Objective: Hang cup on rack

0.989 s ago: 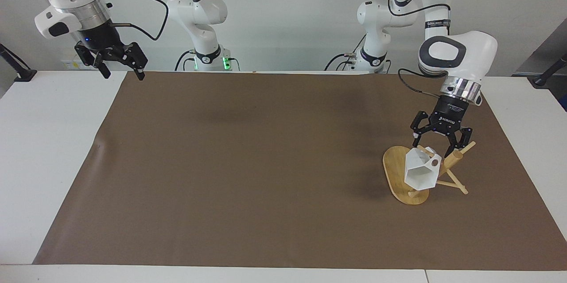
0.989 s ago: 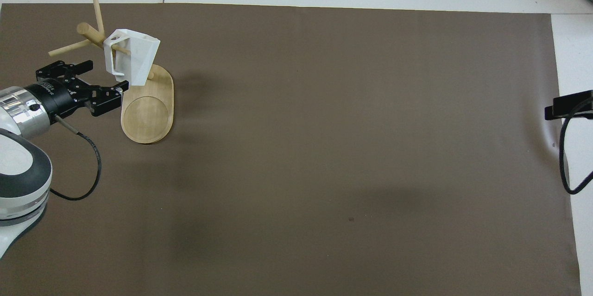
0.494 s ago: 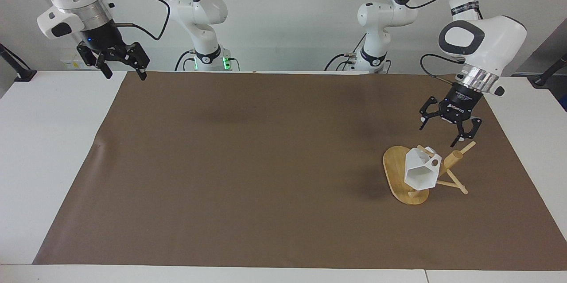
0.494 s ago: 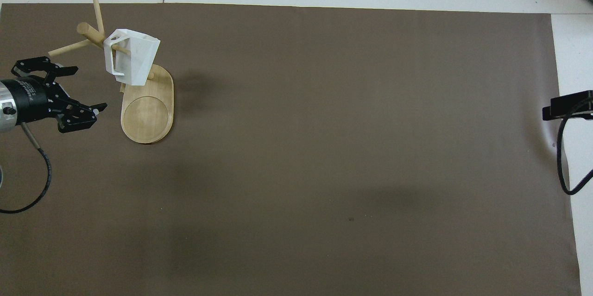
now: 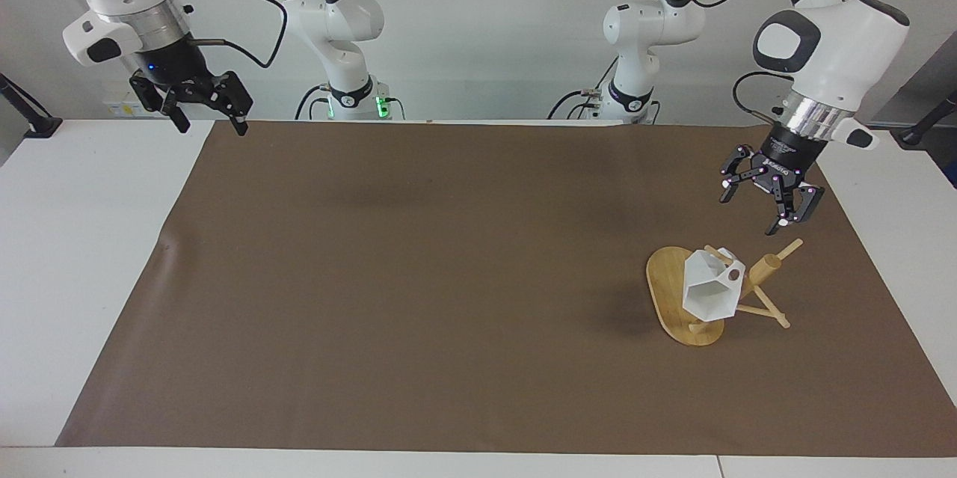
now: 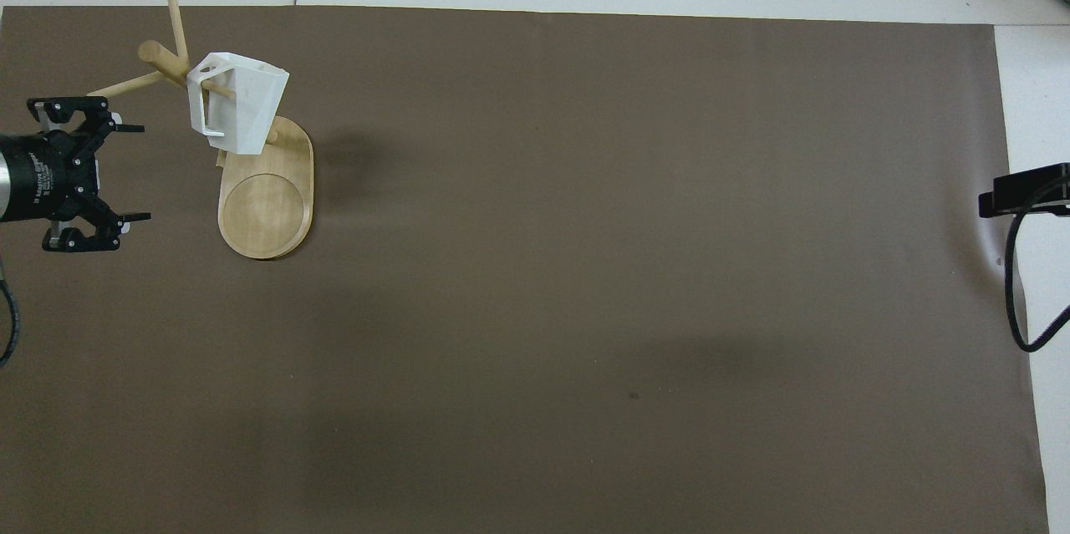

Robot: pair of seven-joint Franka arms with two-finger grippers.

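The left hand (image 5: 759, 203) has lifted away, empty and open, from the cup (image 5: 709, 292), mouth sideways on the rack (image 5: 673, 298).

Opposed high views, shared table (image 5: 90, 253)

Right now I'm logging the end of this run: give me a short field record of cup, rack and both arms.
cup: hangs by its handle on a peg, no gripper touching it
rack: stands on the brown mat, toward the left arm's end
left gripper: raised over the mat beside the rack, jaws open, empty
right gripper: waits up at its own end, jaws open, empty
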